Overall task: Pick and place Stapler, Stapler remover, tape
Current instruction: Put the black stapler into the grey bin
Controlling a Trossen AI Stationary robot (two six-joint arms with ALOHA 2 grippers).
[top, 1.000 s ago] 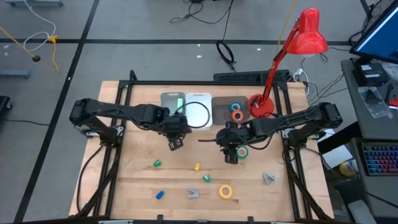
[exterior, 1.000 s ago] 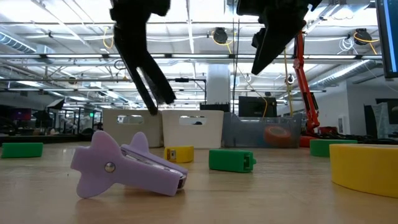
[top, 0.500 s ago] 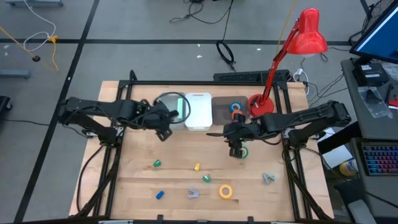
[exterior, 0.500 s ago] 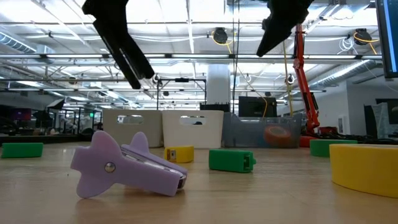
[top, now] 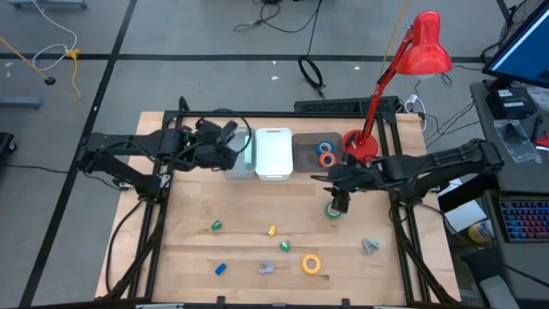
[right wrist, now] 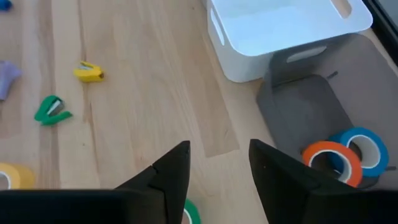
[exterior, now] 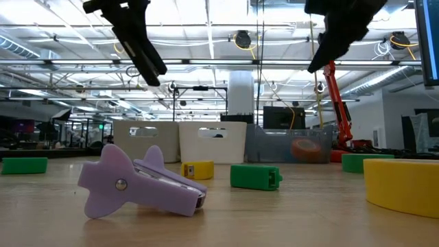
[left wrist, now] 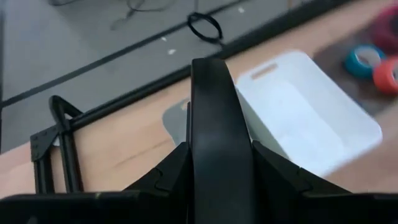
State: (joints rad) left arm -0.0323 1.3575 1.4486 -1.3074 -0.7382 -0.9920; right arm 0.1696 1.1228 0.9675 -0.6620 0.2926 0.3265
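green ring-shaped tape roll (right wrist: 189, 214): mostly hidden behind the right pincer (right wrist: 217, 165)
yellow ring-shaped tape roll (exterior: 403, 185): cut off by the edge in the low view
left pincer (left wrist: 214, 140): fingers' spread hidden

Right gripper (right wrist: 214, 171) fingers parted above wooden table (right wrist: 143, 81); green tape ring (right wrist: 189, 214) below; orange tape ring (right wrist: 333, 160) touching blue tape ring (right wrist: 367, 144); white plastic bin (right wrist: 280, 31).

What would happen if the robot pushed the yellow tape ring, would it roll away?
Probably not. The yellow tape roll lies flat on the wooden table, so a push would likely slide it. It would roll only if tipped onto its edge. Being a hollow ring, it looks light and probably stiff enough to keep its shape when squeezed.
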